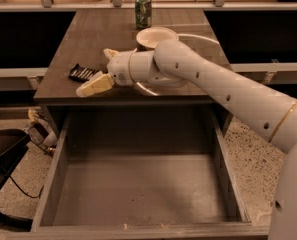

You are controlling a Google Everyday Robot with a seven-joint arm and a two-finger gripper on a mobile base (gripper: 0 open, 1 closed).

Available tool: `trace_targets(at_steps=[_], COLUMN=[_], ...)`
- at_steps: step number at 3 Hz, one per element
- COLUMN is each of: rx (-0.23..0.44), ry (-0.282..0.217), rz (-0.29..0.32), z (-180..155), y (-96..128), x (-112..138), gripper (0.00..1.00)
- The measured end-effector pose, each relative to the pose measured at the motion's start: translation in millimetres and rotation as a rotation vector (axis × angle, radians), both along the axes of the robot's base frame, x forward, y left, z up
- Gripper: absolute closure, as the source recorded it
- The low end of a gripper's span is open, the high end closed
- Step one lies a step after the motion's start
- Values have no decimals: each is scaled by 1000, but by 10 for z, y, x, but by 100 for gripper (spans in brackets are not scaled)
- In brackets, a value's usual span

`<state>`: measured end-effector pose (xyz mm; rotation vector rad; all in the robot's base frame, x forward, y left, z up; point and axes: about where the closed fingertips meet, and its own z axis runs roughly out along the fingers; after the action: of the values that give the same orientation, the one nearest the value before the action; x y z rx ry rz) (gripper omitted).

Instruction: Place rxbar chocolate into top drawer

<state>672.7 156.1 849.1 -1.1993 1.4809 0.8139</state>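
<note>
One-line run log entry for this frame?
end effector: open, above table front edge, beside rxbar chocolate | rxbar chocolate: flat on table, ungrasped | top drawer: pulled open, bar not inside

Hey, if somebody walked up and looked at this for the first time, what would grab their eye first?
A thick white arm sweeps in from the right, its gripper low over the table's front left, jaws spread next to the black rxbar chocolate. Below, the top drawer gapes wide open with a bare bottom. A green can stands at the table's far edge.
</note>
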Motion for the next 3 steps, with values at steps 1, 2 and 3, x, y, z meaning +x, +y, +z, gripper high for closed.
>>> trace_targets(at_steps=[1,2,3], rx=[-3,-9,-11], ry=[12,19,21], rz=[4,5,-9], z=[-81,-151,-212], y=[47,84,74], x=[52,78,80], gripper=[0,18,42])
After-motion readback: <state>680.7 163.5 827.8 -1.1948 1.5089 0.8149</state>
